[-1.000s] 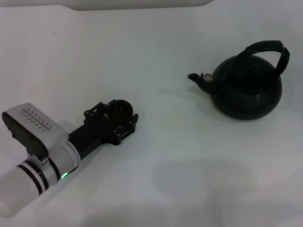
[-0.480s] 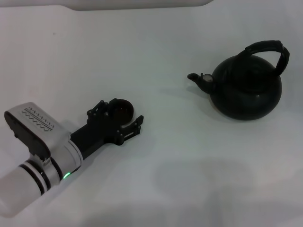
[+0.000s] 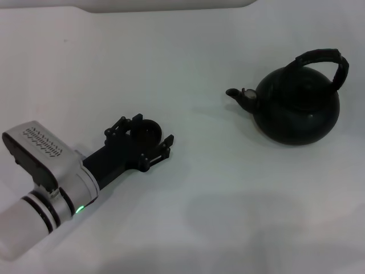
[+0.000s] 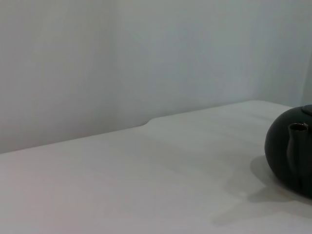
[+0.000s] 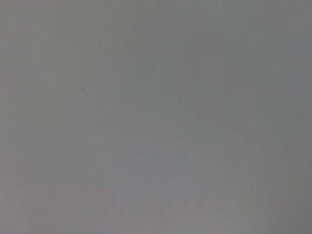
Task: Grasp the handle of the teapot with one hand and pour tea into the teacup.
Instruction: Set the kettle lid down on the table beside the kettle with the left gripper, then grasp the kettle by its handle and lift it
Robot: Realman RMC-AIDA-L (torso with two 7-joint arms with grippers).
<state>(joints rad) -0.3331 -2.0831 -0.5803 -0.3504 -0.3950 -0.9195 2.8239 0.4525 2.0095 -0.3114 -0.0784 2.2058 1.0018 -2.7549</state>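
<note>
The left gripper [image 3: 145, 140] lies low on the table [image 3: 188, 188], well left of the teapot [image 3: 296, 105], its fingers spread apart around the teacup [image 3: 145, 130]. The teapot's spout faces the cup; its handle [image 3: 325, 60] arches over the top, nearer the right arm, which is unseen.

Left hand [image 3: 144, 138] wider around teacup [image 3: 145, 131]

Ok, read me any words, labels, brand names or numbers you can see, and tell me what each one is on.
No readable text in any view.
Left arm casing: rows of small dark marks, too blurred to read.
Teapot, teacup, table: no lettering visible.
</note>
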